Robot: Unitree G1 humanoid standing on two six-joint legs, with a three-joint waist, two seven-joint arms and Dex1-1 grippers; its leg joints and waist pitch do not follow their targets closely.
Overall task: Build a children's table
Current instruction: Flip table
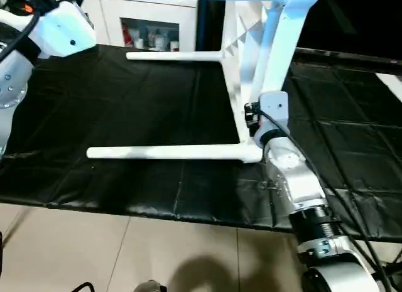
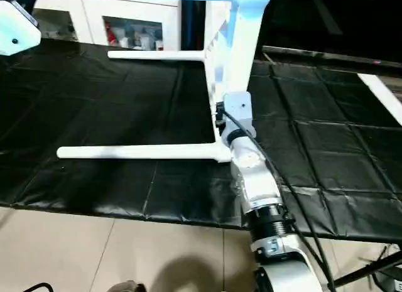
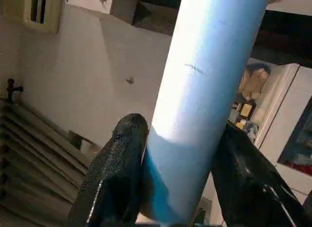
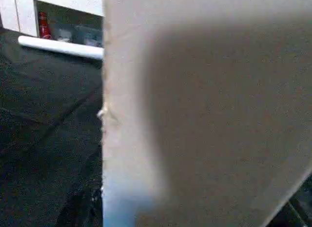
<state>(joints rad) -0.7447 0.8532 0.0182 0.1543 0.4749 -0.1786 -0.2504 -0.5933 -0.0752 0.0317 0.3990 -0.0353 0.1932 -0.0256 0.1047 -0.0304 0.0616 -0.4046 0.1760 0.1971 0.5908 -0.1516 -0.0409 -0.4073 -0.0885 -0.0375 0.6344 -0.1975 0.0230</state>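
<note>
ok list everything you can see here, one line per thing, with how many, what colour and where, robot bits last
children's table: one, white, tipped on its side on the mat, top standing on edge
table legs: three seen, white; two lie level just over the mat pointing to the robot's left, one runs along the upper edge of the head views
mat: one, black, creased, spread over a work table
floor: pale tiles, nearest the robot
cabinet: one, white, glass door, small items inside, behind the mat
left gripper: black fingers either side of a raised leg
right arm: silver, reaching to the table top's edge; its gripper is nearly closed
</note>
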